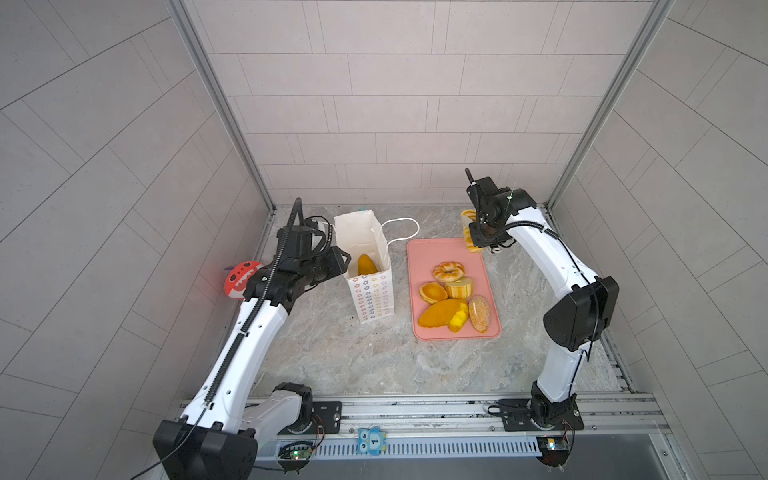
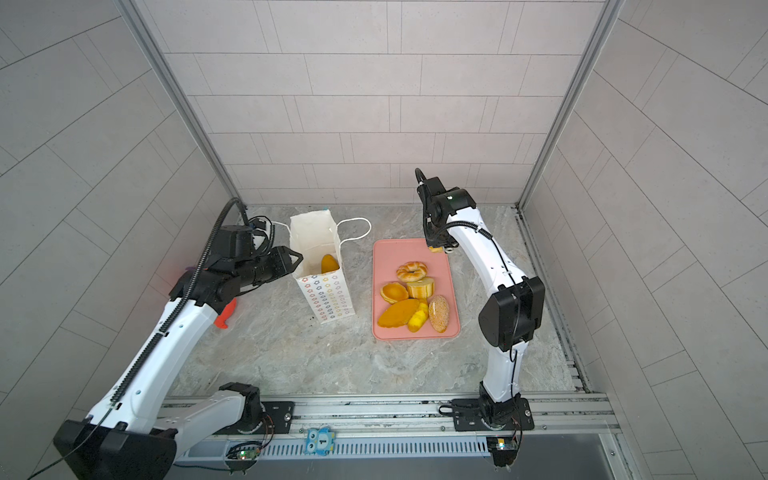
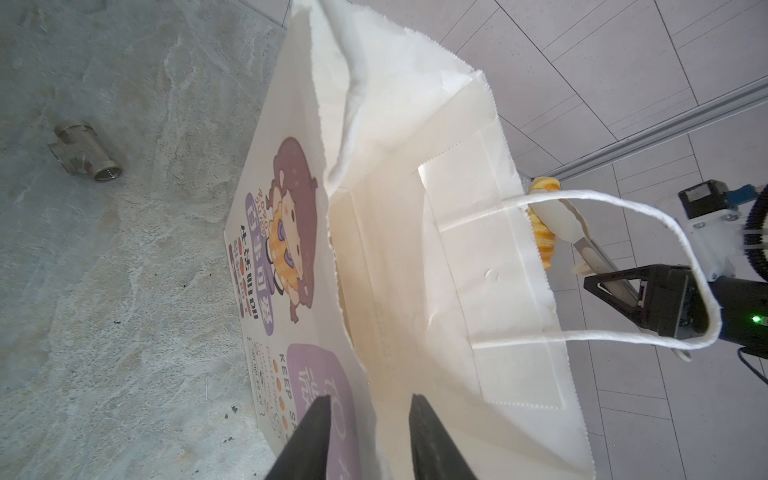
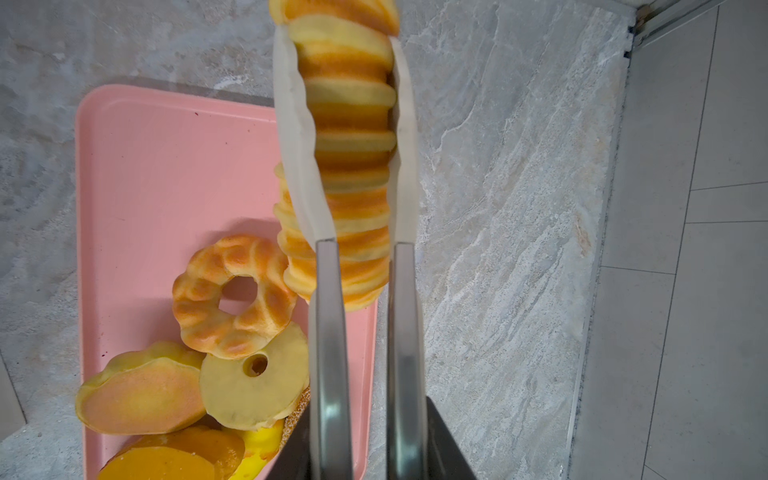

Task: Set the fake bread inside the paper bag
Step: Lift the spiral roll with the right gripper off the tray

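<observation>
The white paper bag [image 1: 371, 300] [image 2: 328, 300] [image 3: 415, 166] stands open on the marble floor with one orange fake bread [image 1: 366, 264] [image 2: 329, 264] inside. My left gripper [image 1: 345, 265] [image 2: 298, 260] [image 3: 370, 415] is at the bag's left rim, open, its jaws either side of the paper edge. My right gripper [image 1: 482, 242] [image 4: 365, 411] is shut on metal tongs [image 4: 328, 332]. The tongs' white tips clamp a ridged loaf [image 4: 353, 166] [image 1: 468, 216] above the far right corner of the pink tray [image 1: 428, 257] [image 4: 166, 166]. Several fake breads lie on the tray, among them a twisted ring [image 1: 448, 271] [image 4: 232, 295] and a seeded bun [image 1: 478, 312].
A red toy [image 1: 239, 280] [image 2: 224, 316] lies under the left arm by the left wall. A metal pipe fitting [image 3: 85, 151] rests on the floor beside the bag. The bag's cord handle [image 1: 401, 228] hangs toward the tray. Tiled walls close in the back and both sides.
</observation>
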Robot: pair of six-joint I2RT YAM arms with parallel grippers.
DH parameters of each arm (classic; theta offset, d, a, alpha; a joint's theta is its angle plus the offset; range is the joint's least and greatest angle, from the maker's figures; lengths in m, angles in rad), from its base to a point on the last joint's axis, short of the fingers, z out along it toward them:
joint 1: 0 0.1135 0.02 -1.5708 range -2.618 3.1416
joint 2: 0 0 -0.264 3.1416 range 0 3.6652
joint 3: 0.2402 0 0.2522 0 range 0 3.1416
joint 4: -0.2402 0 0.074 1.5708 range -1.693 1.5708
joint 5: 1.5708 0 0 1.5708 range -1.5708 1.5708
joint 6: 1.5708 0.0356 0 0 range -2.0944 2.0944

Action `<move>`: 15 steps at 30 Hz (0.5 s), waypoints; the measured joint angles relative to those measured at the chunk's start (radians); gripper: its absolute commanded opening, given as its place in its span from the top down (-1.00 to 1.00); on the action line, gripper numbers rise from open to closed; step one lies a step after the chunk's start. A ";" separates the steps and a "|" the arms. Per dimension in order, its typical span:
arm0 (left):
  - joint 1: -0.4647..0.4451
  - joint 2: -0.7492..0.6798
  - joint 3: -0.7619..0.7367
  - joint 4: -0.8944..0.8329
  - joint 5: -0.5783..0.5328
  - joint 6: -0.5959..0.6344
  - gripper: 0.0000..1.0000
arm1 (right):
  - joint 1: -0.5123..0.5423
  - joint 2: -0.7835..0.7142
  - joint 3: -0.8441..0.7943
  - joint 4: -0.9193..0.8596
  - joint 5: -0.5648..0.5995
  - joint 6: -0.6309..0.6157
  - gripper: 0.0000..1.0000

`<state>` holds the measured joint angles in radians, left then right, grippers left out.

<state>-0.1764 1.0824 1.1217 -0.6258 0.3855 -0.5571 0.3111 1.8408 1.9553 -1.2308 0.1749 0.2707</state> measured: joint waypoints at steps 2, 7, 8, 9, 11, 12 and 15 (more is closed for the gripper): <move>0.000 -0.004 0.000 -0.004 -0.003 0.001 0.53 | 0.000 -0.019 -0.001 0.001 -0.009 0.001 0.35; 0.000 -0.007 0.000 -0.016 -0.008 -0.002 0.74 | 0.000 -0.087 -0.036 0.018 -0.037 0.000 0.36; 0.000 -0.008 0.000 -0.017 -0.008 -0.001 0.77 | 0.000 -0.102 -0.048 0.026 -0.044 -0.001 0.36; 0.000 -0.008 0.000 -0.017 -0.009 0.000 0.80 | 0.000 -0.120 -0.064 0.038 -0.051 -0.001 0.36; 0.000 -0.011 0.000 -0.019 -0.010 0.000 0.84 | 0.000 -0.159 -0.103 0.070 -0.065 -0.002 0.36; 0.000 -0.012 0.000 -0.019 -0.011 0.000 0.85 | 0.000 -0.181 -0.124 0.084 -0.074 -0.002 0.36; 0.000 -0.012 0.000 -0.023 -0.012 0.000 0.86 | 0.000 -0.225 -0.148 0.109 -0.096 -0.002 0.36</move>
<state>-0.1761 1.0702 1.1221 -0.6491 0.3737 -0.5571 0.3111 1.6157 1.8076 -1.1221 0.0792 0.2684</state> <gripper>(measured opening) 0.076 0.322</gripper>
